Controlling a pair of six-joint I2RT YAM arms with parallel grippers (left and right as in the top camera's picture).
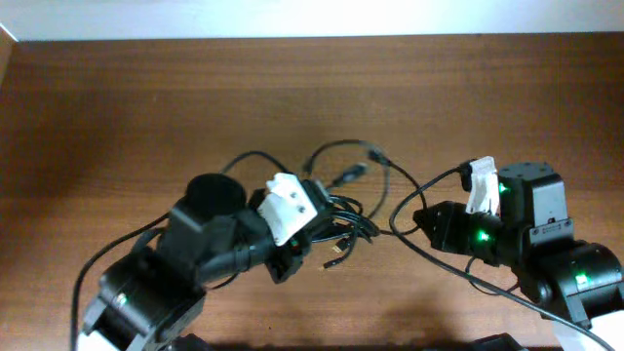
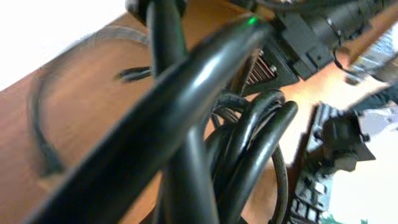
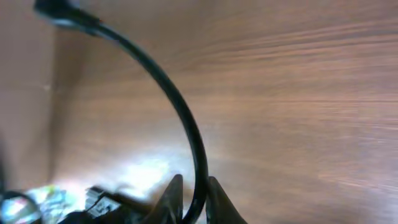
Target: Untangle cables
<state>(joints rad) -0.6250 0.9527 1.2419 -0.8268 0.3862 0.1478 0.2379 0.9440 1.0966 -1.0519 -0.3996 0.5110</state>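
Observation:
The cables form a black tangle (image 1: 341, 216) at the table's middle, with loose plug ends lying behind it (image 1: 353, 175). My left gripper (image 1: 310, 224) is in the tangle. In the left wrist view the cables (image 2: 249, 143) fill the frame, and one runs up from the bottom centre where the jaws are. The fingers themselves are hidden, and they look shut on the bundle. My right gripper (image 1: 421, 222) is shut on one cable (image 1: 408, 200) that arcs away from the tangle. The right wrist view shows both fingers (image 3: 194, 200) pinching that cable (image 3: 180, 112), with its plug (image 3: 59, 14) at top left.
The wooden table (image 1: 146, 107) runs to a white wall at the back. The thicker black arm cables (image 1: 487, 288) trail along the front by the left arm (image 1: 97, 263) and the right arm. The right arm (image 2: 311, 31) shows in the left wrist view.

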